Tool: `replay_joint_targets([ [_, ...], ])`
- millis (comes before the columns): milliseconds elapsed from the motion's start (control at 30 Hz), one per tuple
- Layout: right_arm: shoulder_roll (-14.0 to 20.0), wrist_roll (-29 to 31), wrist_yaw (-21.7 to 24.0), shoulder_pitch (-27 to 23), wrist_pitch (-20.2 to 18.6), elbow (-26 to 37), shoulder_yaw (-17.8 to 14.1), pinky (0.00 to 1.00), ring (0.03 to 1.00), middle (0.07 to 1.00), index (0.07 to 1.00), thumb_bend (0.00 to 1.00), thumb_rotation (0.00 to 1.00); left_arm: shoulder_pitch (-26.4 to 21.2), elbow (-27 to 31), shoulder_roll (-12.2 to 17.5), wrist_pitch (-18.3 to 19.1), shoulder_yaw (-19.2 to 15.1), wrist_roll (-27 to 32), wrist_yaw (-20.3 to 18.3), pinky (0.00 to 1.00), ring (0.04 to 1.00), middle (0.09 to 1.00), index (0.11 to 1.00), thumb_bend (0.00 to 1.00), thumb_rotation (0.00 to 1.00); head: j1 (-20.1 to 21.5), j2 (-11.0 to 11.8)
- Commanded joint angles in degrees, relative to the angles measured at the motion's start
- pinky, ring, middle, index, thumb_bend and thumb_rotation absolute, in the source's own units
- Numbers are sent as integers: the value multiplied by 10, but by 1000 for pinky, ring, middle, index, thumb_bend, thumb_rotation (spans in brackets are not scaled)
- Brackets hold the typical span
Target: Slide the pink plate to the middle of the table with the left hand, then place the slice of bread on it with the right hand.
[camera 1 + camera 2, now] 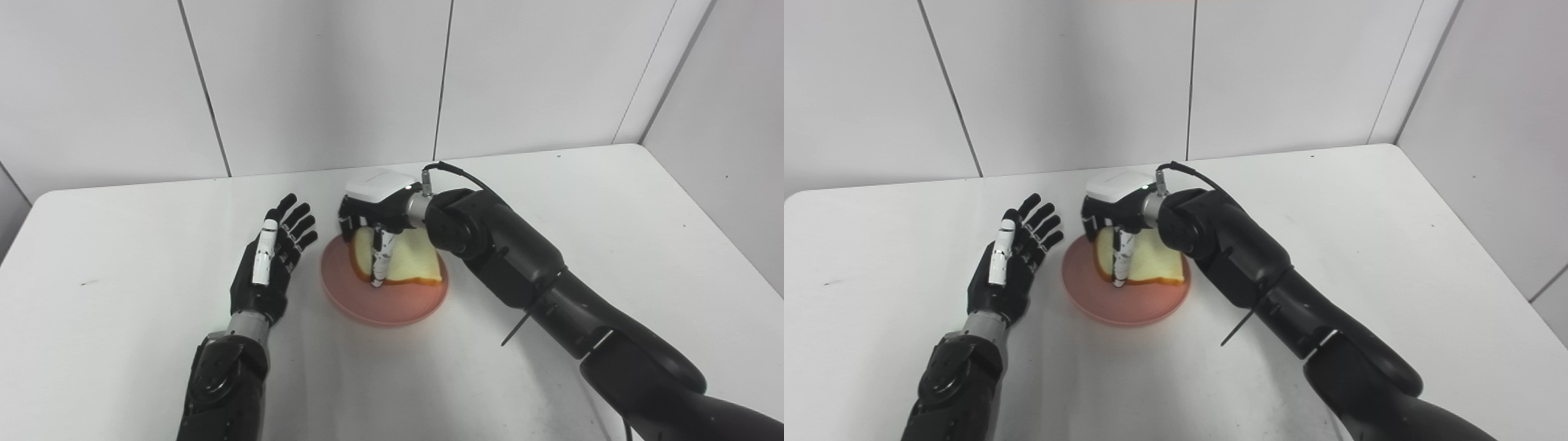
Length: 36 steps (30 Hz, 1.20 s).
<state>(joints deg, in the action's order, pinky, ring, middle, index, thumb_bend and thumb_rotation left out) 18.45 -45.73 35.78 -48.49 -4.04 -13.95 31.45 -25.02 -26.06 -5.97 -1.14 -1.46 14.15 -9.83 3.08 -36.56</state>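
The pink plate point(392, 306) lies near the middle of the white table point(122, 257). The slice of bread point(416, 260) rests on it, with its left edge raised. My right hand point(375, 211) reaches over the plate from the right and is shut on the bread's left edge, thumb in front and fingers behind. My left hand point(269, 263) is open and empty, fingers spread and palm toward the plate, just left of the plate's rim and apart from it. The same shows in the right eye view: plate point(1133, 306), bread point(1157, 263), right hand point(1115, 202), left hand point(1010, 263).
White wall panels point(318, 79) stand along the table's back edge and right side. A black cable point(456, 171) loops off the right wrist.
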Motion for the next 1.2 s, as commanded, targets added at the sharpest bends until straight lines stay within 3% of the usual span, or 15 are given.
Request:
replay_joint_targets([
  [0,-5,-2,5,-23,-2,27,-2,452,435,531,470,517,0,23,-26,-2,39,-1,-7,15,862,882,876,871,475,878,0,-1],
  [67,-7,-3,15,-21,-6,38,1,425,425,527,481,517,0,23,-25,-4,42,-3,-6,19,856,879,874,867,477,855,0,-2],
  [167,-9,-7,29,-17,-6,52,6,384,411,515,505,517,0,23,-20,-3,47,1,-11,18,866,889,883,878,463,902,-1,-2],
  [433,-8,-16,59,-7,-16,63,11,386,420,527,492,517,0,24,-14,0,58,0,-12,16,864,886,877,871,500,879,0,-5],
  [467,-8,-19,68,-8,-18,66,13,403,460,507,494,523,2,23,-16,0,56,-1,-10,14,863,886,878,873,494,888,0,-5],
  [500,-8,-22,79,-9,-22,70,15,457,527,582,495,522,88,23,-19,-1,51,-3,-9,15,860,885,877,872,486,885,1,-5],
  [567,-8,-24,97,-8,-27,84,14,497,578,637,641,716,215,21,-25,-6,44,-9,-6,20,844,874,866,857,483,848,1,-4],
  [667,-9,-28,122,-8,-34,109,14,493,595,662,710,810,335,21,-22,-9,44,-10,-9,21,850,877,868,861,470,859,1,-4],
  [933,-3,-65,192,-14,-54,152,29,605,721,791,784,932,454,20,-29,-9,36,-11,-12,20,865,884,875,868,474,874,2,-4],
  [1000,-1,-75,204,-14,-55,149,33,647,820,895,833,983,494,18,-31,-12,35,-14,-13,28,836,863,854,846,467,846,2,-4],
  [1100,1,-84,221,-15,-60,142,32,883,970,986,925,1000,559,18,-32,-12,30,-13,-20,32,834,862,853,847,464,858,3,-4],
  [1167,5,-82,225,-15,-56,141,28,930,988,994,945,1000,576,17,-36,-11,24,-14,-22,34,832,861,853,846,463,840,4,-4],
])
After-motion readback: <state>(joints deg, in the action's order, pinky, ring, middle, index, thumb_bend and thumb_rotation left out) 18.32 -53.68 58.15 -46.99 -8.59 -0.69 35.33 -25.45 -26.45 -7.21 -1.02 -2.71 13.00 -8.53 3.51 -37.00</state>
